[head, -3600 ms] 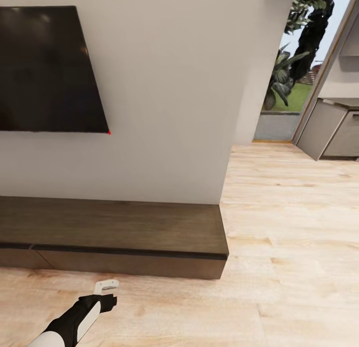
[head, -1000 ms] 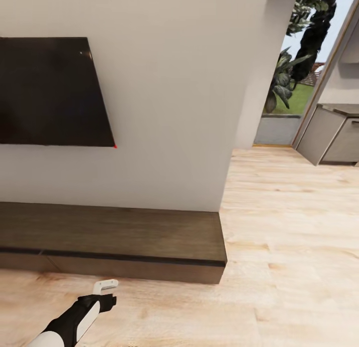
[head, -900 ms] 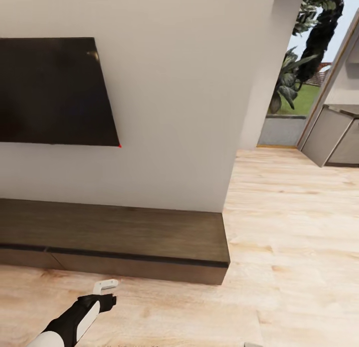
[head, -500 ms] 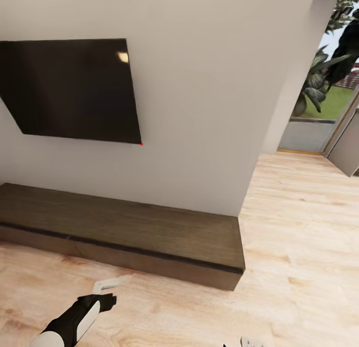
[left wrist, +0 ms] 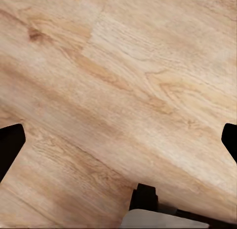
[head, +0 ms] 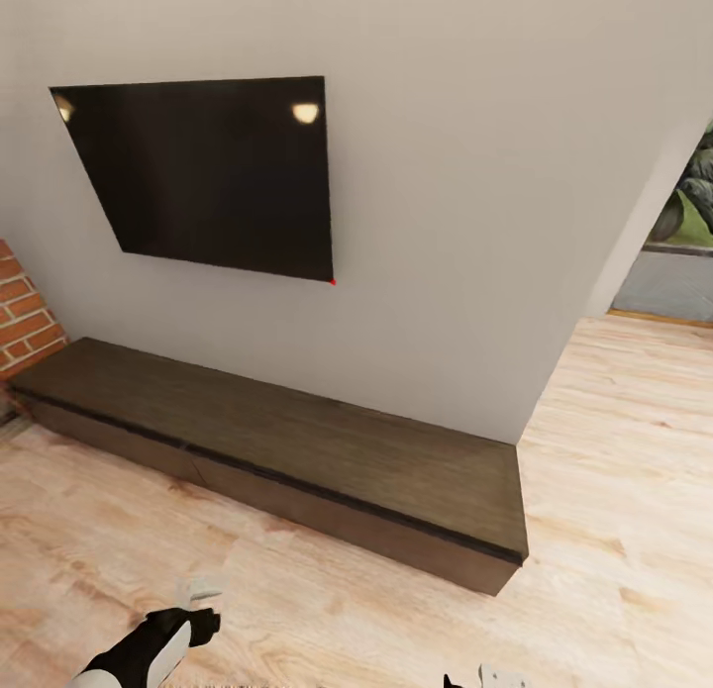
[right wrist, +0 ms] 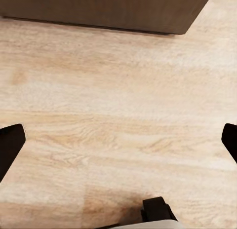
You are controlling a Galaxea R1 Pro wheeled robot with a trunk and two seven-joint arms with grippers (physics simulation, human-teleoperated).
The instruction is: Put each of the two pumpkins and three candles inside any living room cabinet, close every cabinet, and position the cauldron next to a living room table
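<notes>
Where the pale wall [head: 446,223] meets the wooden floor [head: 614,450], the cabinet [head: 297,450] runs along the wall's foot as a long, low, dark-brown unit, its flat handleless fronts all flush and shut. Its left end lies near a patch of red brick [head: 25,307] at the picture's left edge; its right end stops just short of the wall's outer corner, beyond which the floor continues toward a doorway with greenery [head: 693,208]. The cabinet's top is bare. Above it, mounted on the wall and well apart from the cabinet top, hangs a black screen [head: 213,173] with two small light reflections and a red dot at its lower right corner. In the right wrist view, one end of the cabinet [right wrist: 103,9] shows across the floor [right wrist: 118,120]. The left wrist view looks onto the floor planks [left wrist: 123,91]. The left gripper [head: 198,599], on a black-and-white arm at the head view's lower left, hangs above the floor in front of the cabinet; in its wrist view the two dark fingertips [left wrist: 10,145] sit at opposite edges, spread wide with nothing between them. The right gripper [head: 495,678] just shows at the head view's lower edge; its fingertips [right wrist: 10,142] are likewise spread wide and empty.
</notes>
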